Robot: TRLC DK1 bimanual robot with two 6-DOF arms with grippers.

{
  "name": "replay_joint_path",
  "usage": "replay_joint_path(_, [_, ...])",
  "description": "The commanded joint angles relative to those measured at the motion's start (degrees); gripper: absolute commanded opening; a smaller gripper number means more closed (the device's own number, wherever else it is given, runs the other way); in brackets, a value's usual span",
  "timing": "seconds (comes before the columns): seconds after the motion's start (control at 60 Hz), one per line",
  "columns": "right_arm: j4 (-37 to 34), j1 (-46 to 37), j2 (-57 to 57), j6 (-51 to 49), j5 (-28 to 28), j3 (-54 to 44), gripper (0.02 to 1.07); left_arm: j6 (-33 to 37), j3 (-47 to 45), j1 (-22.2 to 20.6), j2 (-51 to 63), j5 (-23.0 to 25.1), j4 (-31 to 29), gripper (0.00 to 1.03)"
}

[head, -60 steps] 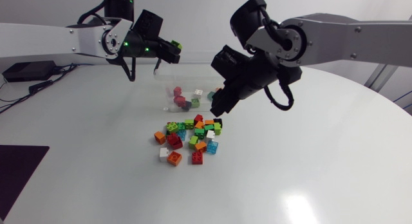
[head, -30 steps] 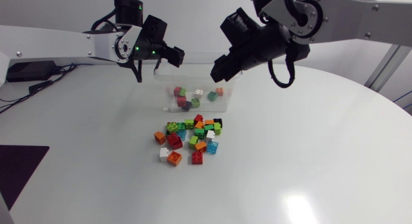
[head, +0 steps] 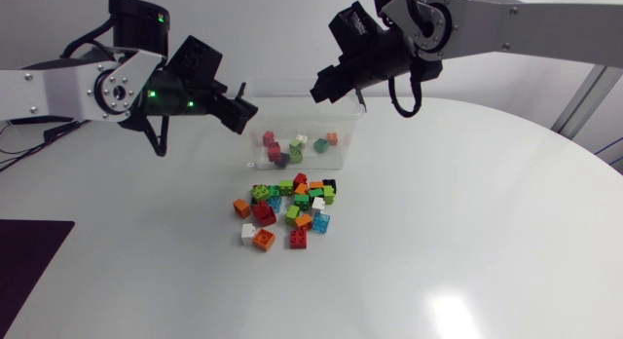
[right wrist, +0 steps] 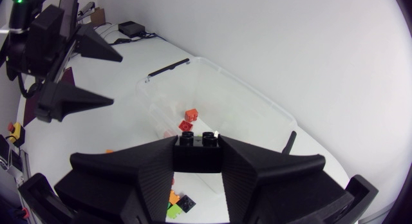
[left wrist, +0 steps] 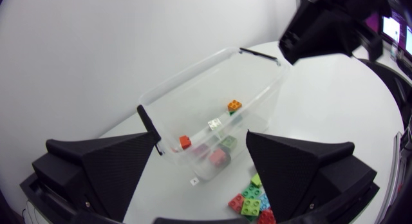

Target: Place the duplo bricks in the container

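The white table (head: 467, 232) carries a clear container (head: 292, 91) near its far edge, a few bricks already inside, and a pile of loose bricks (head: 287, 210) toward the middle. The right arm (head: 506, 27) hangs over the container's rim, jaws clamped on 1 black brick (right wrist: 199, 141). The left arm (head: 107, 86) moves away from the container, jaws apart and empty. This looks like the drop step. Next, the right jaws should part squarely over the opening.
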Motion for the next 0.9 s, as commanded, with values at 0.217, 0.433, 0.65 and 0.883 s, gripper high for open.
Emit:
replay_joint_path(0.217, [4.25, -0.69, 5.99, 1.78, 0.07, 4.85, 0.38, 6.13, -11.28, 1.25, -4.72, 2.92, -2.84, 0.99])
replay_joint_path(0.433, [5.66, -1.3, 10.03, 1.78, 0.77, 7.84, 0.38, 9.56, -16.03, 0.9, -5.24, 4.24, -3.01, 0.99])
replay_joint_path(0.65, [7.42, -2.0, 12.93, 1.78, 1.82, 9.68, 0.38, 14.3, -19.1, 0.81, -6.21, 7.05, -4.51, 0.99])
replay_joint_path(0.883, [6.89, -3.06, 16.88, 2.3, 2.7, 14.25, 0.6, 22.04, -21.83, 0.98, -6.03, 9.34, -7.41, 0.99])
